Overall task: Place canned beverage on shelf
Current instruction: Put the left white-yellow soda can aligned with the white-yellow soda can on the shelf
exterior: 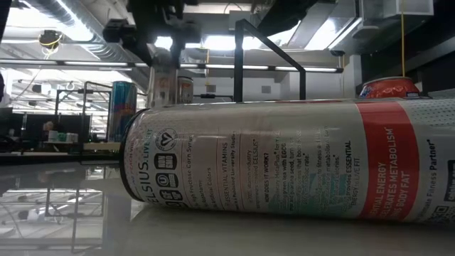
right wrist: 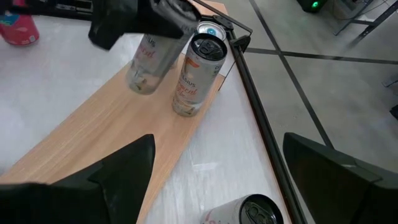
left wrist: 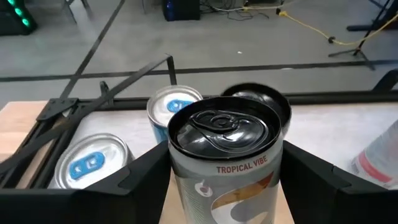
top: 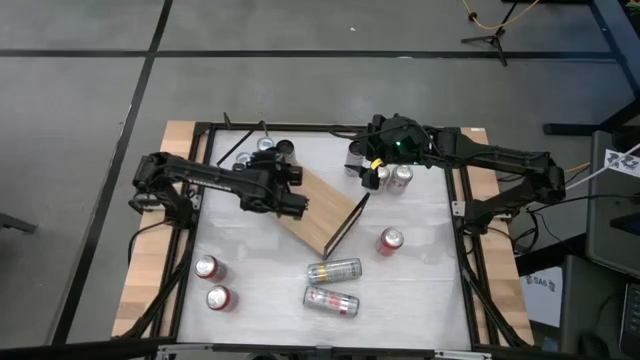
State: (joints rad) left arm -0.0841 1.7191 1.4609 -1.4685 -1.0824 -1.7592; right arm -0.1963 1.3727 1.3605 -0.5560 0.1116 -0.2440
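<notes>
My left gripper (top: 289,197) is over the far left end of the shelf (top: 325,225), a light-brown board on a thin black frame lying slantwise mid-table, and it is shut on a silver can with a black top (left wrist: 224,143). A second such can (right wrist: 198,71) stands upright on the board beside it. My right gripper (right wrist: 214,168) hovers open at the table's far right, pointing toward the board, with nothing between its fingers. My left gripper pinches the can's side wall (left wrist: 181,182) just below the rim between its two fingers (left wrist: 144,175). The fingers come slanting down from the table's left. The can stays upright over the board (right wrist: 93,130); whether its bottom touches the wood I cannot tell.
Blue-topped and black-topped cans (top: 265,150) cluster at the far edge. Three cans (top: 393,178) stand under and beside my right arm. A red can (top: 390,240) stands right of the shelf, two cans (top: 333,285) lie near the front, and two red-topped ones (top: 212,282) stand front left.
</notes>
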